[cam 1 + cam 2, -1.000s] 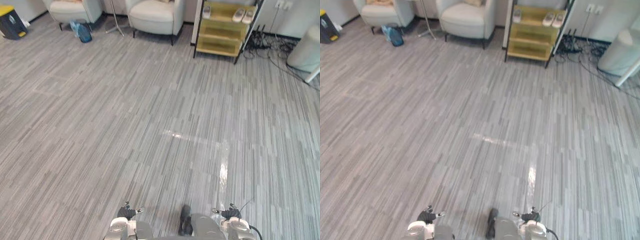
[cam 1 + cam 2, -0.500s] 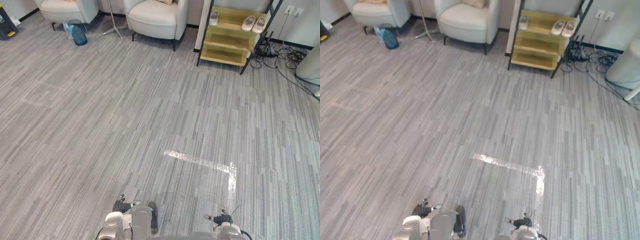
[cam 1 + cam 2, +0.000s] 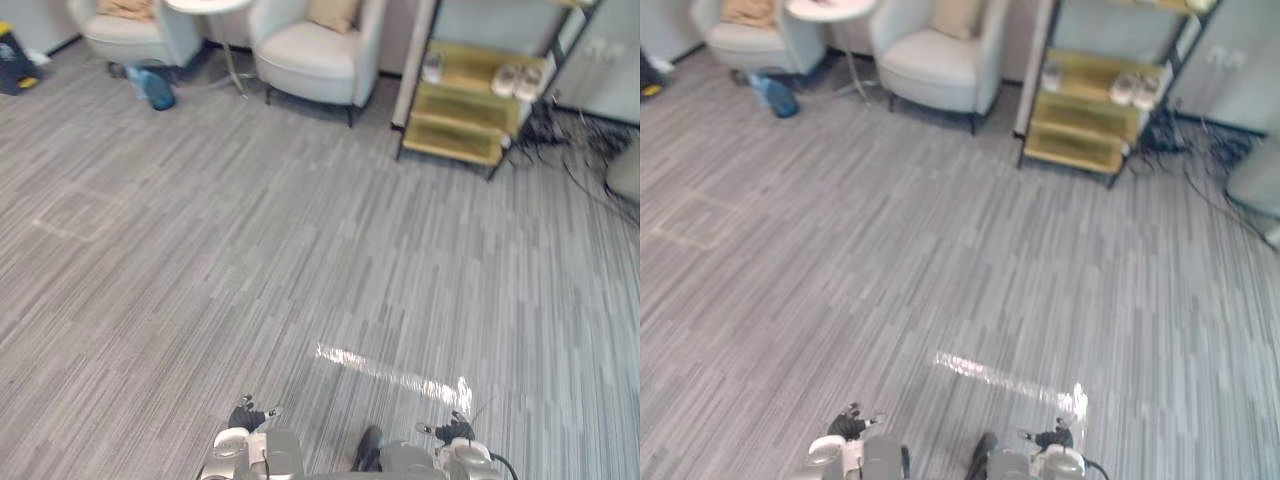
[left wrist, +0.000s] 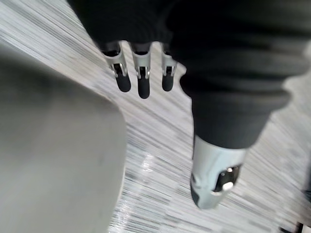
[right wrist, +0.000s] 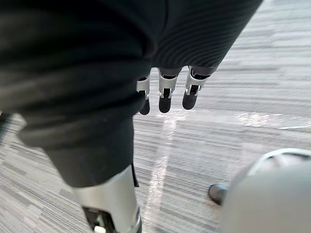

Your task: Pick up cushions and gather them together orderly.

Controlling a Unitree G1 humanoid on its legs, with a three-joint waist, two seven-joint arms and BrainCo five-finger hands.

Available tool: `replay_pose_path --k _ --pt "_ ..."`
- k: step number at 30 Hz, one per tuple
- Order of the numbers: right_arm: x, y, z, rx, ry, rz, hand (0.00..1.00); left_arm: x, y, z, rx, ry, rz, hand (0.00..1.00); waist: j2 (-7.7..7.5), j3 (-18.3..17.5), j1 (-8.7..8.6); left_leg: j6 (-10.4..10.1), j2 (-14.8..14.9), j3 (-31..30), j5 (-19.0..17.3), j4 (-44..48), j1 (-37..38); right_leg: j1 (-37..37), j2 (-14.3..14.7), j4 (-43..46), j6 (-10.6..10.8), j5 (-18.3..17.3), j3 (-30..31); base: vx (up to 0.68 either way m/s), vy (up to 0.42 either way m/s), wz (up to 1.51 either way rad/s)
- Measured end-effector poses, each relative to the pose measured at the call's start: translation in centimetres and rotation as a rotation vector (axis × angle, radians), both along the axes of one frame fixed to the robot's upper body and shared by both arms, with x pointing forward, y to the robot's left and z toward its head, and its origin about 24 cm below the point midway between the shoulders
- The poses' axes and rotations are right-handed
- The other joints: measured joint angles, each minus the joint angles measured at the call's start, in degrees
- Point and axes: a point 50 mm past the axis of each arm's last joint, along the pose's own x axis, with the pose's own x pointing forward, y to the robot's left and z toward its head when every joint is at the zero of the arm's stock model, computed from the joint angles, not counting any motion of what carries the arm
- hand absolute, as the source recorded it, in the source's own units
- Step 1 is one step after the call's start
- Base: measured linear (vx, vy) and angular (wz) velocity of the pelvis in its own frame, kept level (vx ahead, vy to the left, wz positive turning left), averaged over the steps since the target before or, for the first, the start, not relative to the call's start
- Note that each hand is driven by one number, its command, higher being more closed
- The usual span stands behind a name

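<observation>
A tan cushion point(image 3: 335, 12) leans against the back of the pale armchair point(image 3: 315, 55) at the far middle of the room. Another tan cushion point(image 3: 125, 8) lies on the armchair point(image 3: 130, 35) at the far left. Both are across the grey striped floor from me. My left hand point(image 4: 141, 77) hangs over the floor with straight fingers and holds nothing. My right hand point(image 5: 165, 94) hangs the same way, open and empty.
A yellow shelf point(image 3: 470, 95) with pale shoes stands at the far right, and cables point(image 3: 580, 140) lie beside it. A small round table point(image 3: 205, 5) sits between the armchairs, and a blue bottle point(image 3: 155, 88) lies on the floor in front of the left one. A shiny tape mark point(image 3: 390, 370) crosses the floor near me.
The whole picture has shifted, so the camera has moved: armchairs and shelf sit lower in view, and both cushions now show. The hands hang as before.
</observation>
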Motion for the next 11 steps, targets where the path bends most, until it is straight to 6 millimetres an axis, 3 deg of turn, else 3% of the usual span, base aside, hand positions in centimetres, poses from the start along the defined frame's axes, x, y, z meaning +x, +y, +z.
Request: replay_pose_path --k 1,2,3,6,11 --pt "0.1 0.1 0.0 0.001 0.001 -0.003 0.00 -0.1 -0.2 -0.1 -0.005 0.005 0.000 0.00 0.04 0.0 0.03 -0.4 -2.5 -1.9 0.9 -7.2 -0.2 0.0 -1.0 0.3 0.4 0.3 0.7 0.29 0.142 -0.38" --pt "-0.6 -0.3 -0.2 -0.004 0.018 -0.017 0.00 -0.2 -0.4 -0.2 -0.012 0.010 0.000 0.00 0.69 -0.3 0.36 -2.8 -5.1 -5.8 6.8 -17.0 1.3 0.0 -1.5 1.2 1.9 -0.2 2.0 0.29 0.156 -0.46" --pt "-0.8 -0.5 -0.2 -0.003 0.022 -0.030 0.00 -0.4 -0.5 -0.2 -0.018 0.014 0.002 0.00 1.01 -0.4 0.65 -1.5 -5.7 -6.1 9.8 -18.2 2.5 0.2 -1.3 1.5 2.5 -0.5 3.5 0.27 0.100 -0.33" --pt "-1.3 0.1 -0.5 0.018 0.037 -0.049 0.00 -0.1 -0.1 -0.1 -0.001 0.009 -0.009 0.00 -1.53 -0.7 0.71 -0.6 -8.0 -4.3 9.8 -20.1 4.5 2.2 -3.5 -0.8 3.7 -0.7 4.9 0.28 0.056 -0.04" --pt "-1.1 1.3 -0.6 0.057 0.025 -0.072 0.00 -0.3 0.0 -0.2 0.002 0.016 -0.011 0.00 -2.48 -1.2 0.88 -0.6 -9.4 -3.7 9.7 -22.6 8.3 4.7 -4.6 -2.2 3.8 -0.7 6.3 0.17 0.004 -0.01"
